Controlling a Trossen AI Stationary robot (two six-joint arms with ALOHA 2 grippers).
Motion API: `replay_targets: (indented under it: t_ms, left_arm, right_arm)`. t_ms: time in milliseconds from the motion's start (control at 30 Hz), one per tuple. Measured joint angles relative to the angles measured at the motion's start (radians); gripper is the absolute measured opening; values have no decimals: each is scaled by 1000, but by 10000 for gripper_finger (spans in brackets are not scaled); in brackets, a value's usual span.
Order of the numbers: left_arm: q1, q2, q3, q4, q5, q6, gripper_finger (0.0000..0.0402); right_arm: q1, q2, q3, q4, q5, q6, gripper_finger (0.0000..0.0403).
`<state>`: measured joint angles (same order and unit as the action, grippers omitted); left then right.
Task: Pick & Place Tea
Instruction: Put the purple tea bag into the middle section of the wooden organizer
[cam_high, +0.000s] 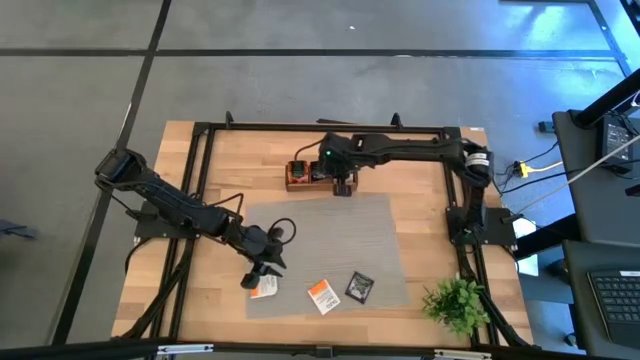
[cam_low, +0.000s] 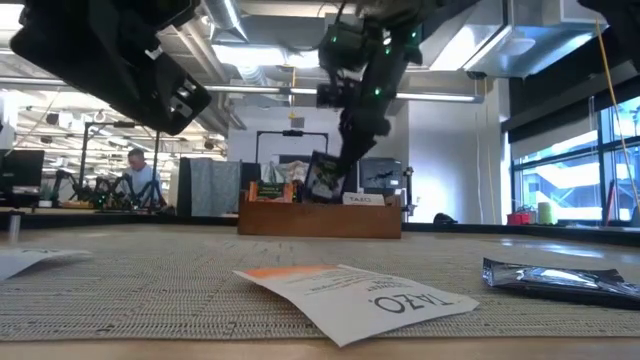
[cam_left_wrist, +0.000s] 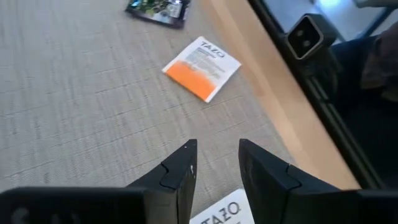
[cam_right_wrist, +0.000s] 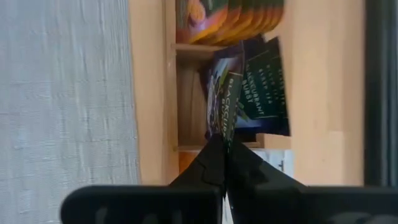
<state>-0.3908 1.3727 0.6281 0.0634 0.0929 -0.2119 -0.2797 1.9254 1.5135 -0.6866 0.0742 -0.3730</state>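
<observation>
Far across the table, my right gripper (cam_high: 343, 186) is shut on a dark tea sachet (cam_low: 325, 178) above the long wooden tray (cam_low: 320, 216). The tray's compartments hold orange sachets (cam_right_wrist: 230, 15) and dark ones (cam_right_wrist: 264, 87). On the grey mat, near the front, lie a white-and-orange sachet (cam_high: 263, 288), another like it (cam_high: 322, 296) and a dark one (cam_high: 358, 287). My left gripper (cam_left_wrist: 217, 163) hovers open just above the first of these (cam_left_wrist: 225, 211), touching nothing. My right gripper pinches the dark sachet by its upper edge (cam_right_wrist: 226, 138) between its two fingers, coming at it steeply from above. The sachet hangs below the fingers, over the tray's middle compartment. Whether its lower end touches the sachets there I cannot tell.
A small green plant (cam_high: 457, 302) stands at the near right corner. A black frame (cam_high: 200, 140) runs round the wooden table top. The grey mat (cam_high: 340, 230) lies bare between the tray and the near sachets.
</observation>
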Motion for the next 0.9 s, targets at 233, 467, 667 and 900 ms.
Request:
replay_targets:
  t_ms: [233,467,667,900]
  left_arm:
    - [0,0,0,-16,-24,-2,116]
    - [0,0,0,-19,-30,13,116]
    - [0,0,0,-21,-30,16,116]
    - [0,0,0,-21,-30,16,116]
  right_arm:
    - [0,55,0,32,3,-20,7]
    - [0,60,0,54,22,-22,7]
    - [0,60,0,54,22,-22,9]
    - [-1,60,0,56,105,-27,38]
